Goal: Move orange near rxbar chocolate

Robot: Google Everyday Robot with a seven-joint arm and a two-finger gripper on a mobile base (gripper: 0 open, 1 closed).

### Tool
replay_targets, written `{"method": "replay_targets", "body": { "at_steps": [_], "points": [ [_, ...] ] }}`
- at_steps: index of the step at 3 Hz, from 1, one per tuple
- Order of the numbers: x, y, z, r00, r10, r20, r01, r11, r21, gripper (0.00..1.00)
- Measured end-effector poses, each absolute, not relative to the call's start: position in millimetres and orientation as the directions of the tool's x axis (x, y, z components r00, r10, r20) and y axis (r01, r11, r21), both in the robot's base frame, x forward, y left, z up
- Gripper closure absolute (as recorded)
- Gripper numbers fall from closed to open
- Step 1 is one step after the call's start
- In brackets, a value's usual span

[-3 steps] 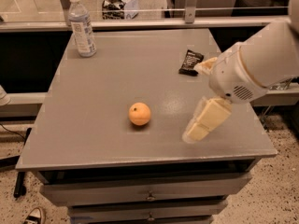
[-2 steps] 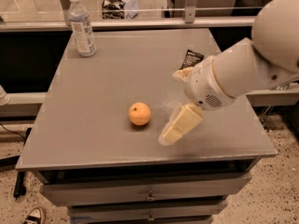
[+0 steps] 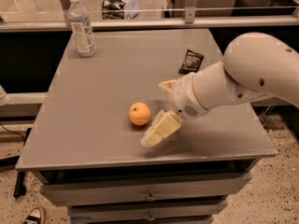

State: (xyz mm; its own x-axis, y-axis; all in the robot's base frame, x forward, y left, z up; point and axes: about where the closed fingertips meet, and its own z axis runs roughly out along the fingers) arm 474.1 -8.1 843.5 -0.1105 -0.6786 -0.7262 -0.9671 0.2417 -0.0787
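Grey table [image 3: 93,101] sits under the claw, with the fat white arm [image 3: 252,73] coming in from the right behind it. The water bottle [image 3: 81,29] is way off to the claw's far left, at the back corner. The claw [image 3: 155,112] hangs low over the table, spread wide, gripping nothing. The orange [image 3: 139,114] sits just left of it, right at the opening. The chocolate bar [image 3: 191,61] lies behind the claw, a bit right, well apart from the orange.
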Motion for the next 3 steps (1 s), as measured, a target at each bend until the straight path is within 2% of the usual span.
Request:
{"method": "replay_targets", "body": {
  "at_steps": [2, 3],
  "points": [
    [482, 9, 840, -0.149, -0.615, -0.774, -0.962, 0.270, -0.030, 0.00],
    [480, 15, 840, -0.166, -0.592, -0.788, -0.960, 0.280, -0.009, 0.18]
  ]
}}
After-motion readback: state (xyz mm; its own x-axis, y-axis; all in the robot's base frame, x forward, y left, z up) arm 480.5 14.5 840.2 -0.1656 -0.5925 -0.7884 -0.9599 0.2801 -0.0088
